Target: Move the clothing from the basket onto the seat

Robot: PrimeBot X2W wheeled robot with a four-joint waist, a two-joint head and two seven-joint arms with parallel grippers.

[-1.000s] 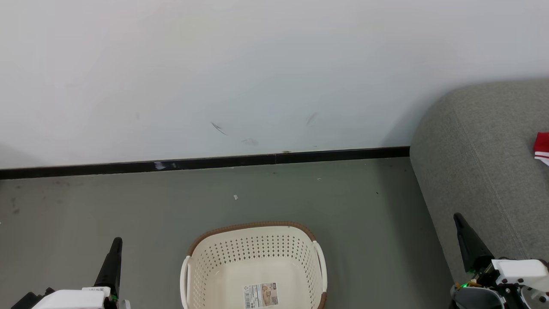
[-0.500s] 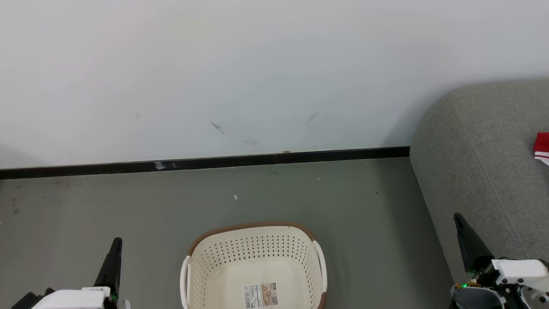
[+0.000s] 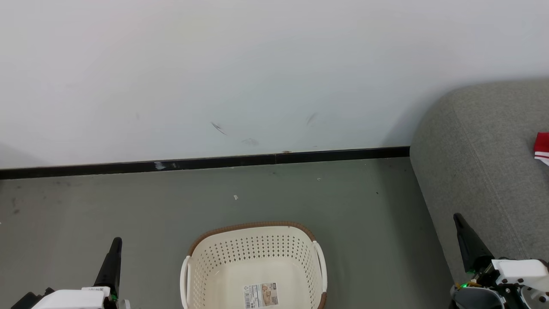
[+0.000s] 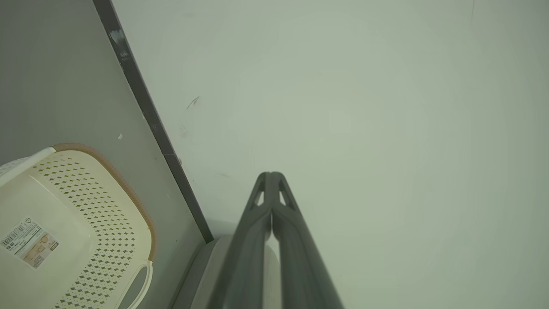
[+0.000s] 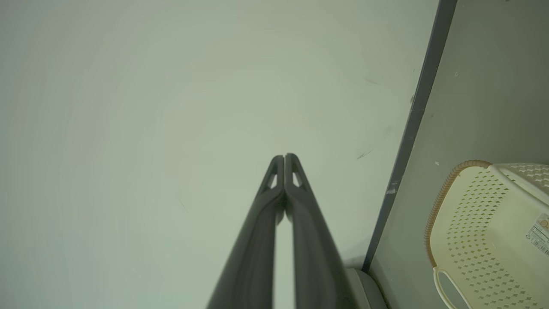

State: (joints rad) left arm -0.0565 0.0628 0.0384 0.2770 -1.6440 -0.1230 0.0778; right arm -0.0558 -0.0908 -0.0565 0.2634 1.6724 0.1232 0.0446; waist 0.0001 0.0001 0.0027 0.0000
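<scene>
Head view: clothing (image 3: 543,146) on seat (image 3: 480,171), cropped at edge | basket (image 3: 253,225) part-cropped | left pincer (image 4: 271,177), right pincer (image 5: 284,159) together

Clothing (image 3: 542,148) cut off at right edge; basket (image 3: 253,249) at bottom edge.

1. Left gripper (image 4: 271,177): two long, matte dark grey fingers, tapered, with a triangular cut-out near each tip.
2. Right gripper (image 5: 284,158): same dark tapered fingers, same cut-outs.
3. Left wrist housing (image 3: 70,298): white, with a small printed label and a green light.
4. Right wrist housing (image 3: 519,268): white block with dark screws, a green light, a yellow wire and a rounded grey casing beneath.
</scene>
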